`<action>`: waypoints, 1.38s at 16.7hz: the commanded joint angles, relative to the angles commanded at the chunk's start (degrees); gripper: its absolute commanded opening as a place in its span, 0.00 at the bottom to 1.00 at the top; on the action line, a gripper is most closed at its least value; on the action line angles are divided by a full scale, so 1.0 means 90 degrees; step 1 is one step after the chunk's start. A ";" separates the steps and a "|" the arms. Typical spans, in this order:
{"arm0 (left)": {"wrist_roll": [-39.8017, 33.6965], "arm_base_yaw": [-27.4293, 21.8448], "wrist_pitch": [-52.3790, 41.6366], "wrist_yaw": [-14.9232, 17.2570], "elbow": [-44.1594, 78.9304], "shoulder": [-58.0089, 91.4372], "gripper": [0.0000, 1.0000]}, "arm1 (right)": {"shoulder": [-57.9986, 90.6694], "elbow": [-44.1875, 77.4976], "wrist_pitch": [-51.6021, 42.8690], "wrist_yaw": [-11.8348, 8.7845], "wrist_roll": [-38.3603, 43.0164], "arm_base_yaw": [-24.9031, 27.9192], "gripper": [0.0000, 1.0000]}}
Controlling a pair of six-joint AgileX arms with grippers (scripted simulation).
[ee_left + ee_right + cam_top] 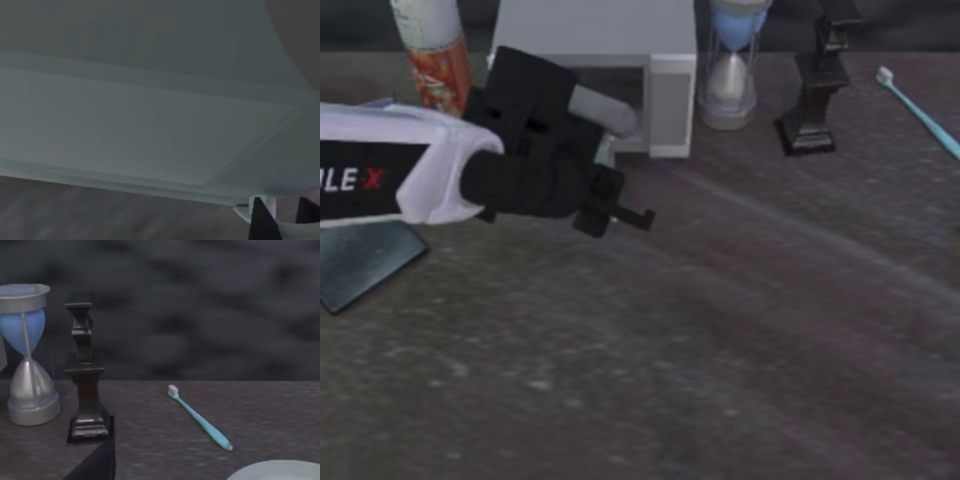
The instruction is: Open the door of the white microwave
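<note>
White microwave (620, 45) sits at the worktop's (740, 340) far edge, left of centre, cavity showing. Left claw (638, 216) is just in front of it; the left wrist view fills with the door (125, 130), swung partly out. Whether the fingers (262, 222) clamp the handle, cannot tell. Right arm out of sight. Risk: claw slipping off the handle mid-swing, or the arm nudging the spray can (435, 55) beside the microwave.

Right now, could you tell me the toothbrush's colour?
Light blue toothbrush with white bristles, clearest in the right wrist view.
</note>
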 joint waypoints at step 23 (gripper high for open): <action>0.0138 0.0034 -0.0011 0.0170 -0.0093 -0.0040 0.00 | 0.0000 0.0000 0.0000 0.0000 0.0000 0.0000 1.00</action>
